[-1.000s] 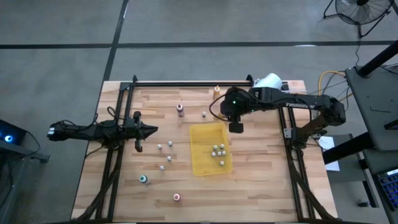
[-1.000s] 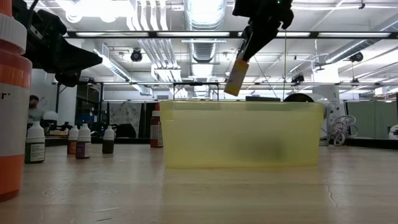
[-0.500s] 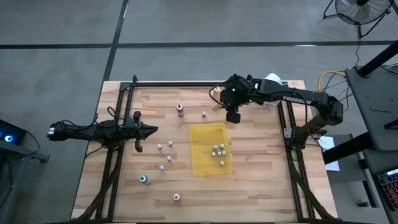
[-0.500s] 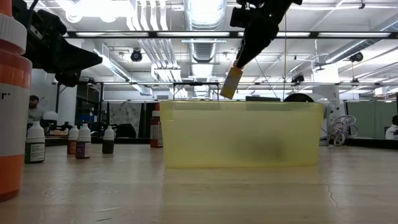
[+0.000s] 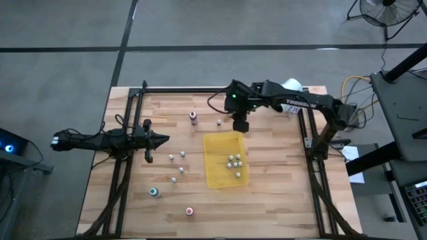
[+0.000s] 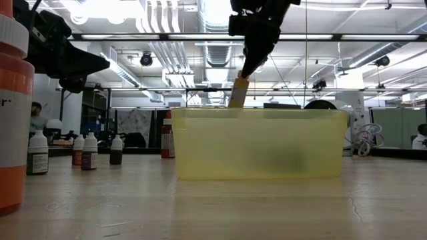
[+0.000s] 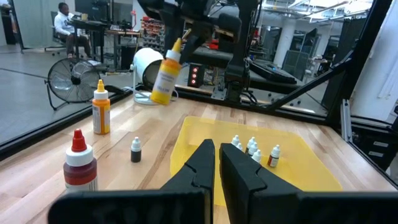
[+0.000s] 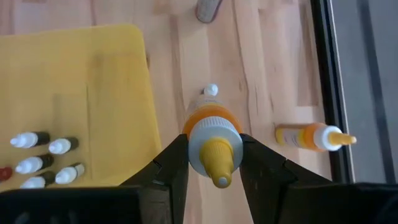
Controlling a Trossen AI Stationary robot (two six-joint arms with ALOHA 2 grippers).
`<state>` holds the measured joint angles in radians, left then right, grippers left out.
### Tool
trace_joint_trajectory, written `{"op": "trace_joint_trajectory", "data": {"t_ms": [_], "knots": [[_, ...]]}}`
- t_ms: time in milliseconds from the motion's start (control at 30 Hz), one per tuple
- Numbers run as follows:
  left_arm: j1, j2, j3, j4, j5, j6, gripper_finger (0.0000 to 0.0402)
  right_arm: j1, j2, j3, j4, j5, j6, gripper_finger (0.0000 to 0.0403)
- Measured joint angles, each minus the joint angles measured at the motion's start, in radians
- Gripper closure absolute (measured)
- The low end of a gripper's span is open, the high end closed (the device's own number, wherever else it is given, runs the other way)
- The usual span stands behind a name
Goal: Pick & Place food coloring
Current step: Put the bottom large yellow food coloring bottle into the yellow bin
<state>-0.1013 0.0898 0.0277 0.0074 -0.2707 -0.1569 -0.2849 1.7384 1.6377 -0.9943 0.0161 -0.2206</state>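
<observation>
My right gripper (image 5: 240,124) hangs over the table just past the yellow tray's (image 5: 217,175) far edge, shut on a yellow-orange food coloring bottle (image 6: 238,92) with a yellow cap. Several small whitish bottles (image 5: 233,161) lie in the tray. More small ones (image 5: 177,167) stand on the table left of the tray. Also standing on the table are a maroon-topped one (image 5: 193,117), an orange one (image 5: 233,95), a teal one (image 5: 153,192) and a pink one (image 5: 189,211). My left gripper (image 5: 163,139) waits, shut, at the table's left. My right gripper pinches the bottle at its white collar (image 8: 211,134), just under the yellow cap, one finger (image 8: 171,165) on each side. The fingers come from above, pointing down. The bottle hangs below them, tilted and lifted clear of table and tray (image 7: 165,71).
A big white cylinder (image 5: 288,87) sits at the table's far right corner. A small bottle (image 8: 211,90) stands on the wood right under the held one. Black frame rails (image 5: 200,89) run along the far edge and both sides. Bare wood lies right of the tray.
My right gripper has carried the bottle from above the tray's far right corner toward the table's far edge, then toward its left edge, sinking a little. The bottle stays hanging tilted below the fingers.
</observation>
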Motion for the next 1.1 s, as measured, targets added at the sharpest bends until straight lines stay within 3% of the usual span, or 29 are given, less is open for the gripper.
{"op": "trace_joint_trajectory", "data": {"t_ms": [300, 533, 1100], "knots": [[0.000, 0.000, 0.000, 0.000, 0.000, 0.000, 0.0402, 0.020, 0.131, 0.199, -0.230, 0.002, -0.023, 0.0294], [0.000, 0.000, 0.000, 0.000, 0.000, 0.000, 0.0402, 0.044, 0.126, 0.183, -0.231, -0.064, -0.008, 0.0294], [0.000, 0.000, 0.000, 0.000, 0.000, 0.000, 0.0402, 0.087, 0.124, 0.127, -0.233, -0.077, 0.012, 0.0294]]}}
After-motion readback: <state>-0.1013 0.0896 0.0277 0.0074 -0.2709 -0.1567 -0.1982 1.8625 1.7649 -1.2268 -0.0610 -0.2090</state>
